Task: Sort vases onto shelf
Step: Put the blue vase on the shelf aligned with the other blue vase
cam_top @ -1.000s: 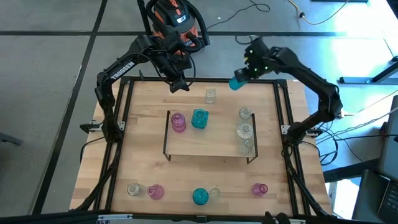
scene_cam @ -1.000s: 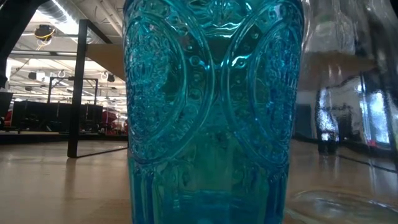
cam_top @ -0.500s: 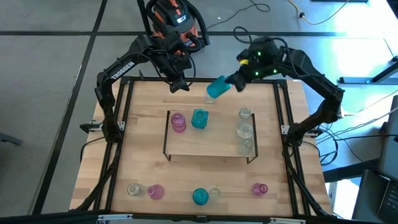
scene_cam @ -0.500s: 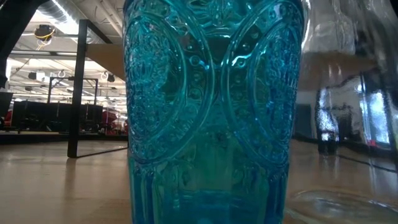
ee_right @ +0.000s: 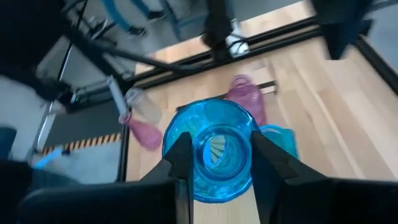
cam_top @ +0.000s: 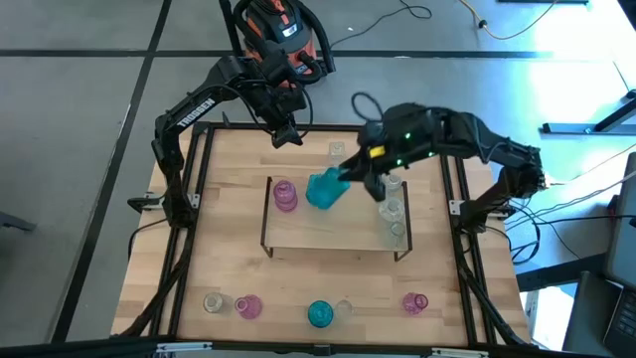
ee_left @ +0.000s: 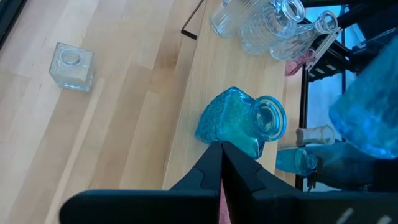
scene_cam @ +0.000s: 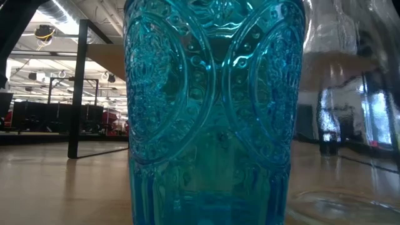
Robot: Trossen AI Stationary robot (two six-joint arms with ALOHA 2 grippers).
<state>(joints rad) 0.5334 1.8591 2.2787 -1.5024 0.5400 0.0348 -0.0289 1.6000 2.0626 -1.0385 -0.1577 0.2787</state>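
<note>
My right gripper (cam_top: 350, 177) is over the light-wood shelf (cam_top: 333, 231), shut on a teal vase (cam_top: 326, 189); the right wrist view looks into the vase's mouth (ee_right: 216, 152). A second teal vase (ee_left: 239, 121) stands on the shelf just below it, beside a pink vase (cam_top: 285, 196). Three clear vases (cam_top: 392, 209) stand at the shelf's right end. My left gripper (cam_top: 286, 137) waits shut at the table's far edge. A clear square vase (cam_top: 337, 151) stands on the table behind the shelf. My right gripper pinches the teal vase between its two fingers (ee_right: 180, 155), one on each side of the neck. The fingers come from the far right, slanting down. The vase is lifted clear and tilted, its base toward the shelf's left.
Along the near edge stand a clear vase (cam_top: 212, 302), a pink one (cam_top: 248, 306), a teal one (cam_top: 320, 314) that fills the low view (scene_cam: 212, 112), a clear one (cam_top: 343, 308) and a pink one (cam_top: 415, 302). The shelf's middle is bare wood.
My right gripper has carried the teal vase from beyond the table's far right corner toward the left and near side, up over the shelf. The vase has tipped over as it went and now hangs beside the teal vase on the shelf.
</note>
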